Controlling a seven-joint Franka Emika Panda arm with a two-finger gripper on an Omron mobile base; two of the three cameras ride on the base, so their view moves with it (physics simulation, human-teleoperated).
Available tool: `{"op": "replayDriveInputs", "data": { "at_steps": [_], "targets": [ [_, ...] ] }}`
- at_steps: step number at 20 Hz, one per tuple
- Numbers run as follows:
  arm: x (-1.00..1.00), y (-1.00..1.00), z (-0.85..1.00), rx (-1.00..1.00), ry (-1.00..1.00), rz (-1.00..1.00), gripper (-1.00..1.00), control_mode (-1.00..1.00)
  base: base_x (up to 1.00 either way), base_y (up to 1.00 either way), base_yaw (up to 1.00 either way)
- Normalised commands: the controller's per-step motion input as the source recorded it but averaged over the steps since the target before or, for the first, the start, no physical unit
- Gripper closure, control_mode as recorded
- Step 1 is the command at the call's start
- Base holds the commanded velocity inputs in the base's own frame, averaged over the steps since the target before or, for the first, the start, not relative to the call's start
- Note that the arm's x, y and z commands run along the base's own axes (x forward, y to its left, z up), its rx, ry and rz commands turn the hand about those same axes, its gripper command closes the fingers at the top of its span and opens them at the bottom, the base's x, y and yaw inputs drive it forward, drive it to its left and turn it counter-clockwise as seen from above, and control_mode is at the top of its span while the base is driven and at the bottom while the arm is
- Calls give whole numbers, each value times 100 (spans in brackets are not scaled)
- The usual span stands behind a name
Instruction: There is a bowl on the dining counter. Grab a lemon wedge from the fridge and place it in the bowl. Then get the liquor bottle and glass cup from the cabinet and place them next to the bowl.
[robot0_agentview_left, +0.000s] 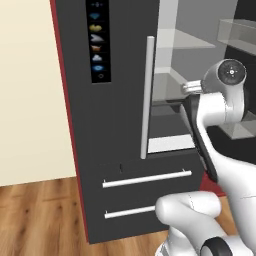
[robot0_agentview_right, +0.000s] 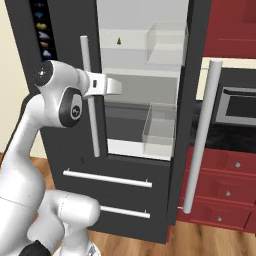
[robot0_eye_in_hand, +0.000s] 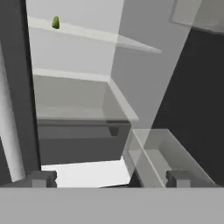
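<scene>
From the left base view, the fridge (robot0_agentview_left: 125, 150) stands open. From the right base view, the lemon wedge (robot0_agentview_right: 119, 41) sits mid-shelf: tiny, light, slippery. From the hand view, the fingers (robot0_eye_in_hand: 111, 178) are spread wide, empty; pinch its flat sides.

We see the tall dark grey fridge (robot0_agentview_left: 107, 145) with a matt, smooth skin and long handles of brushed silver metal (robot0_agentview_left: 147, 97). Its pale shelves (robot0_agentview_right: 132, 72) and clear door bins (robot0_agentview_right: 160, 130) look like glossy, glass-like plastic. The brown plank floor (robot0_agentview_left: 40, 215) shows a wood grain.
</scene>
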Motion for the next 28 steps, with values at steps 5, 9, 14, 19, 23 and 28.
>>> {"op": "replayDriveInputs", "data": {
  "at_steps": [5, 9, 14, 19, 23, 28],
  "targets": [
    [-34, 92, -22, 23, 2, 25, -100, -100, 0, 0, 0],
    [-17, 64, -21, 15, 0, 9, -100, -100, 0, 0, 0],
    [25, 35, 0, 4, 0, 1, -100, -100, 0, 0, 0],
    [44, 22, 0, -1, 0, 0, -100, -100, 0, 0, 0],
    [39, 27, 0, 0, 0, 0, -100, -100, 0, 0, 0],
    [58, 10, -6, 0, 0, 0, -100, -100, 0, 0, 0]
  ]
}}
